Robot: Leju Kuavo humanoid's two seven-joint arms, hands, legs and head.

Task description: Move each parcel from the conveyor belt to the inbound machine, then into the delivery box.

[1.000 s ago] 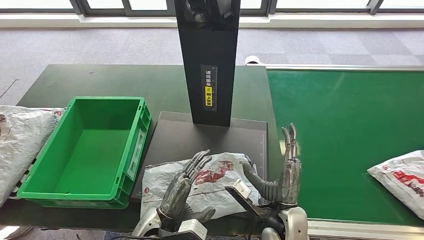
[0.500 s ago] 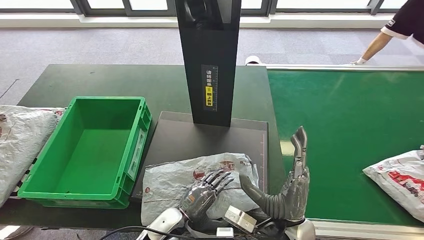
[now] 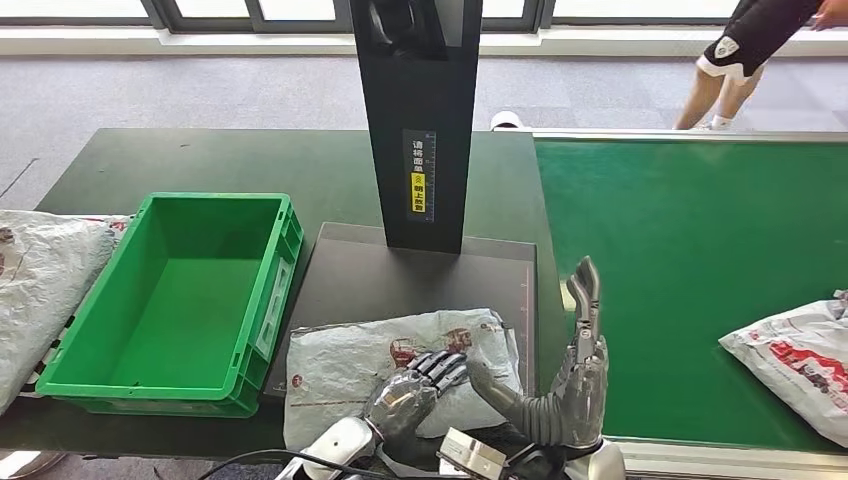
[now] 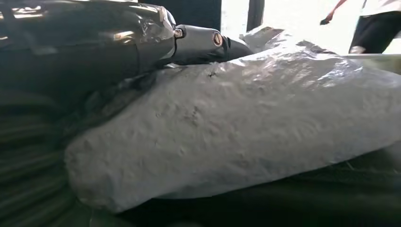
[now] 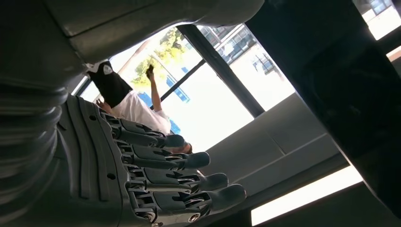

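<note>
— Head view, from the left: what lies where?
— A crumpled grey plastic bag [image 3: 35, 285] at the table's left edge, then the green plastic delivery crate [image 3: 170, 305]. Next, a grey plastic mailer parcel with red print [image 3: 385, 360] lies flat on the black scanner platform [image 3: 420, 275].
— And the hands?
— The left hand [image 3: 415, 385] rests on the parcel, fingers bent over its top. The right hand [image 3: 570, 375] stands beside it, fingers straight up and spread, holding nothing. Another printed parcel [image 3: 795, 355] lies on the green conveyor belt [image 3: 690, 250].
</note>
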